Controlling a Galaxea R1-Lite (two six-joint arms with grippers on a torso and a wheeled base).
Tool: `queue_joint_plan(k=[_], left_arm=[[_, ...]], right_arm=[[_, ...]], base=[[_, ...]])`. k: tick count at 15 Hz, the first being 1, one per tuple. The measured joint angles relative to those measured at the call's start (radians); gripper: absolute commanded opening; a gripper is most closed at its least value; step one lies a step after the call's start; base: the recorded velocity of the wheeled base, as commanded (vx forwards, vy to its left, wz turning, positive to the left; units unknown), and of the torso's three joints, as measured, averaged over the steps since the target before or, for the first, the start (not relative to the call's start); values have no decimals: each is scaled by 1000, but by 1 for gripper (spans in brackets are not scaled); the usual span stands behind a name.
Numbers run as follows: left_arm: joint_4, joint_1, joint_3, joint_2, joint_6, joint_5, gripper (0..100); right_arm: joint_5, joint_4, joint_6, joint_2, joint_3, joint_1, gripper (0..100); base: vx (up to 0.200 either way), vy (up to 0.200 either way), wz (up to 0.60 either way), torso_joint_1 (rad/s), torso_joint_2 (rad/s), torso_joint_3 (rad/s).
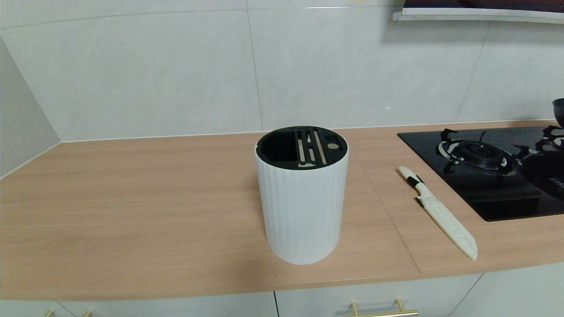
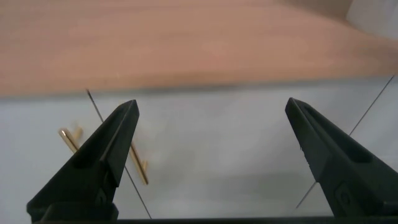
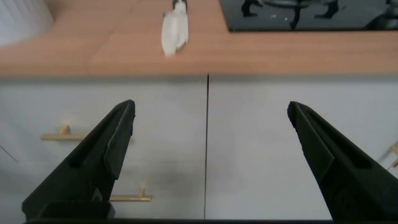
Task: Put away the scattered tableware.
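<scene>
White knife (image 1: pixel 436 211) diagonal, tip toward counter (image 1: pixel 132 211) front edge, left gripper (image 2: pixel 211 104) and right gripper (image 3: pixel 210 104) jaws spread

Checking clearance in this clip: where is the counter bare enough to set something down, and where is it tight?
Widest bare patch: the counter left of the holder, out to the side wall. A narrower strip lies between holder and knife, and another behind the holder up to the back wall. Tightest: the knife lies close beside the stove.

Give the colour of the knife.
The knife is cream-white, with a black band on its handle; head view shows it best.
</scene>
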Motion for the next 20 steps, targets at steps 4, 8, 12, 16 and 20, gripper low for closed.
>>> queue_joint_plan(k=[4,8,12,16,20], left_arm=[[0,0,0,0,0,0,100],[0,0,0,0,0,0,100],[0,0,0,0,0,0,100],[0,0,0,0,0,0,100],[0,0,0,0,0,0,100]], right_arm=[[0,0,0,0,0,0,100],[0,0,0,0,0,0,100],[0,0,0,0,0,0,100],[0,0,1,0,0,0,100],[0,0,1,0,0,0,100]], base=[[0,0,0,233,-522,-290],[0,0,0,256,-555,-303],[0,0,0,274,-592,-326],[0,0,0,221,-460,-244],[0,0,0,30,-61,-28]])
